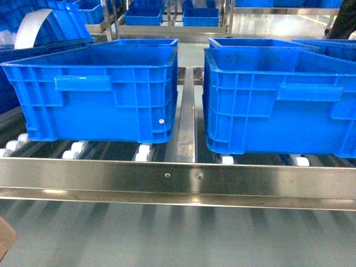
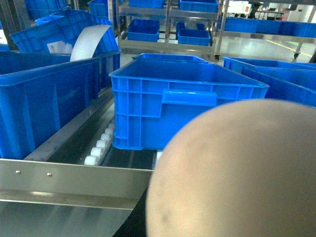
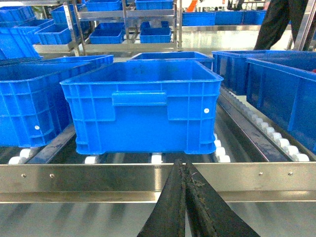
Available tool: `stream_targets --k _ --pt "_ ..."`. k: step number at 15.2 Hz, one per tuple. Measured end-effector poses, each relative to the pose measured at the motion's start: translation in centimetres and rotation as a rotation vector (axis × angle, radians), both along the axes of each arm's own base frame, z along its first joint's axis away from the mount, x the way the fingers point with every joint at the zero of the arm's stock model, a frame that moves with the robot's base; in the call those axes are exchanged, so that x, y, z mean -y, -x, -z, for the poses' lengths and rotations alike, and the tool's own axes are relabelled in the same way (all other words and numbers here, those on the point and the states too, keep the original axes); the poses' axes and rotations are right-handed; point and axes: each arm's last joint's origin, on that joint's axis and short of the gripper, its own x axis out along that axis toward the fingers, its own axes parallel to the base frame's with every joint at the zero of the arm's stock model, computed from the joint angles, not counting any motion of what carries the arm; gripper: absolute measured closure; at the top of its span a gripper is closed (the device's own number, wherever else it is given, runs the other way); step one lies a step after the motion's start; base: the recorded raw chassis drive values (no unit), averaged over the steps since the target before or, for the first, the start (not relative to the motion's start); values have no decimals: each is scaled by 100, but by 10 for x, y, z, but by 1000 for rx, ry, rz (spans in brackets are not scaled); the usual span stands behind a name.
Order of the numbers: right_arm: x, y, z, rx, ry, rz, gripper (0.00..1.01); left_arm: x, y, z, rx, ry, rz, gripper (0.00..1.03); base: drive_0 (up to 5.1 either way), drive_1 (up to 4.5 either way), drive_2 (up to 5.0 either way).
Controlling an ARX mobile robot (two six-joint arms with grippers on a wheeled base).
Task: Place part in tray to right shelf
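**Steel Rail Ahead, Tray Up Close**

Steel shines on the front rail (image 1: pixel 111 175) of the right shelf (image 1: pixel 186 111). Just behind the rail sit white rollers (image 1: pixel 143 151), and on them two big blue crates (image 1: pixel 100 92), side by side with a gap between them.

My right gripper (image 3: pixel 183 207) is on my side of the rail, low and near its middle. Its two black fingers are pressed tight together with nothing between them, so I think this arm is only waiting out of the way.

The beige tray (image 2: pixel 232 173) fills the lower right of the left wrist camera, very close, on my side of the rail. It covers most of my left gripper, but that one is nearly shut, most likely on the tray.

I cannot see the little blue part anywhere. I guess it may be in the tray, which has not yet crossed the rail.
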Motion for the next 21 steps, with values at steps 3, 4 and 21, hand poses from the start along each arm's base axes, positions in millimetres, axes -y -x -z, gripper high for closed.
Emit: stream_targets --k 3,4,21 --pt "0 0 0 0 0 0 99 0 5 -1 5 0 0 91 0 0 0" --pt "0 0 0 0 0 0 99 0 7 0 1 0 0 91 0 0 0" --pt "0 0 0 0 0 0 34 0 24 3 -6 0 0 91 0 0 0"
